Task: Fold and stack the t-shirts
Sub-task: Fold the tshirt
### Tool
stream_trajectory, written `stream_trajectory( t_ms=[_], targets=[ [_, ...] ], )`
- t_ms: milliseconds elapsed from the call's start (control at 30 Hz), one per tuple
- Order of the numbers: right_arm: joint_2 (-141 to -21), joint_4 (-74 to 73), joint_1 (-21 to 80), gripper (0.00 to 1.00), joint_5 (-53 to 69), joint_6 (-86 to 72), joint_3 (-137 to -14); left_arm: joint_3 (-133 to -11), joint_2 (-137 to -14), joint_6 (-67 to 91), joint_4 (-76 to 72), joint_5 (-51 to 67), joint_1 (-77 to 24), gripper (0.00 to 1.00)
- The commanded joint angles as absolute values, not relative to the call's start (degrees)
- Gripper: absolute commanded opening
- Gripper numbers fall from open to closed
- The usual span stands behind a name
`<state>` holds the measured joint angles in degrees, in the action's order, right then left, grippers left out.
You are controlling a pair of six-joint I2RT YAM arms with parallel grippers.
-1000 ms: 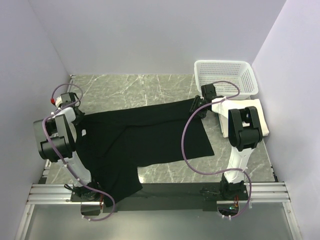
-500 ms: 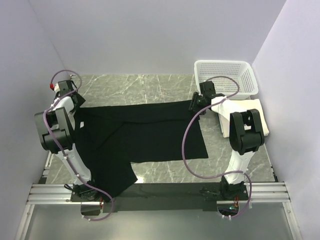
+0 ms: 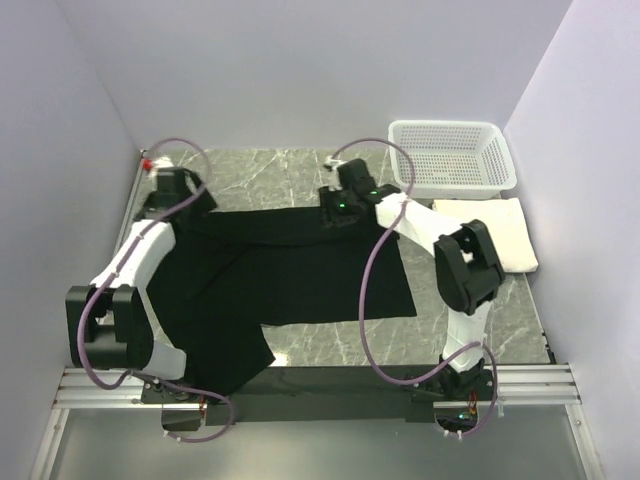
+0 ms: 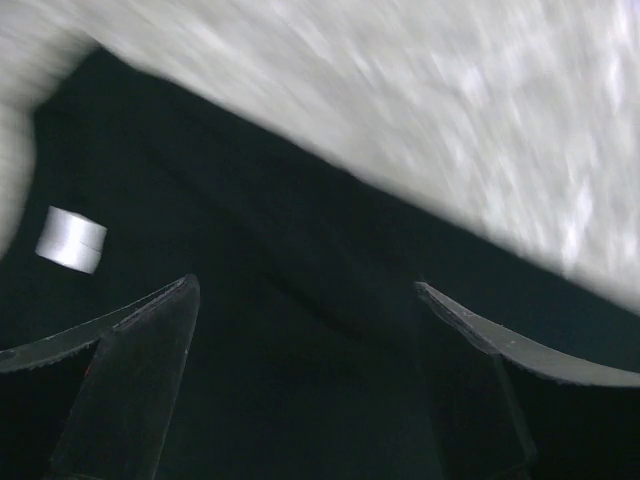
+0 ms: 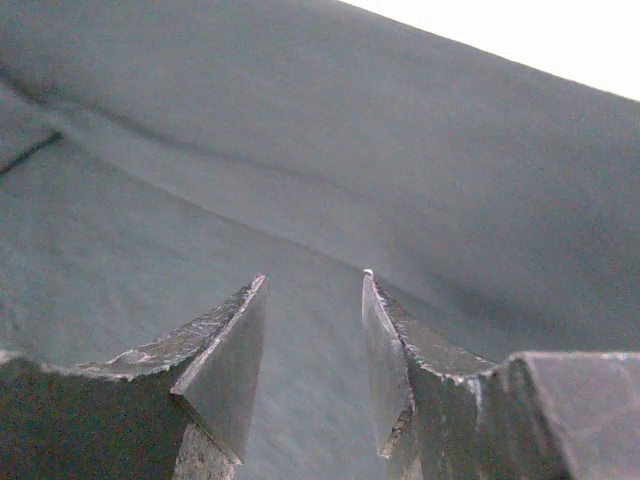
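From above: sees the left gripper (image 3: 192, 205) farther back than a second ago, now at the far left corner of the black t-shirt (image 3: 300, 270). Sees the right gripper (image 3: 335, 208) slid left, away from the basket (image 3: 445, 126), to the middle of the shirt's far edge. Shows the cream t-shirt (image 3: 495, 222) out from under the arm now, lying flat to the right of the black one, just in front of the basket. Leaves bare surface (image 3: 270, 172) behind the far edge and a strip at the front right. From the left wrist: finds the jaws spread wide, holding nothing, above black cloth near a small white tag (image 4: 70, 240), close to the shirt's edge. From the right wrist: finds the jaws partly open, nothing between them, black cloth right below; cannot tell if touching.
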<state>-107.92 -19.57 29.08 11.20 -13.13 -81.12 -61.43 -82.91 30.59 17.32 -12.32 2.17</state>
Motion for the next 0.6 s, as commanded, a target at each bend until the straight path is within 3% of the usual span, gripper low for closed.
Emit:
stream_trajectory(
  t_ms=[0,167,333,567],
  targets=[
    [-111.44,-17.84,32.16,0.50,13.45,-6.16,-85.95,-57.31,-80.95,29.00,19.69,-9.94,-4.91,0.91],
    [-112.24,-14.77,33.13,0.49,11.70,-11.33,-82.98,-53.45,-79.02,36.62,18.82,-5.20,-11.51,0.88],
    [-108.73,-11.61,32.08,0.50,8.35,-17.47,-77.27,-48.78,-79.10,48.67,8.81,-0.54,-15.02,0.88],
    [-100.55,-1.85,25.76,0.59,13.79,-27.06,-63.92,-46.06,-86.04,63.18,-3.68,-0.79,-21.08,0.90]
  ],
)
